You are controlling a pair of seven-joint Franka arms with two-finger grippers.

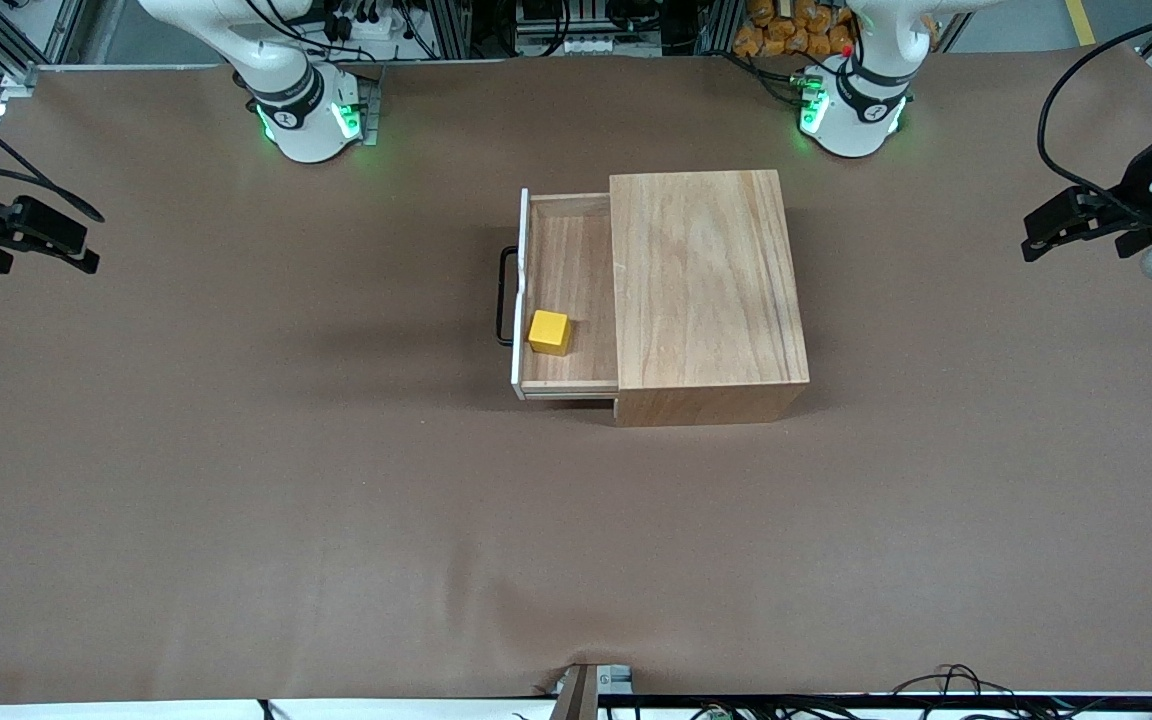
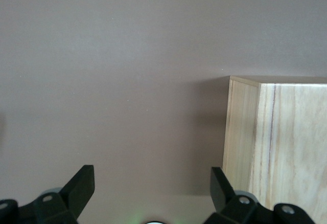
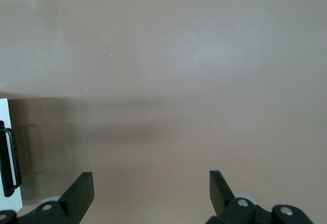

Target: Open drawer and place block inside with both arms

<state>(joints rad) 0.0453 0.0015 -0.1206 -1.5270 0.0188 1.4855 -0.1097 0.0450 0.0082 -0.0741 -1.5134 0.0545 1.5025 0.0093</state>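
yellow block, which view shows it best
The front view: the yellow block sits in plain sight in the open drawer, near its white front panel. Neither wrist view shows the block; the right wrist view catches only the drawer's handle.

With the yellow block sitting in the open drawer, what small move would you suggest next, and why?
Probably none beyond holding still. The block already rests in the open drawer, near its white front panel. The left gripper and right gripper both hang open over bare table at their own ends, holding nothing.
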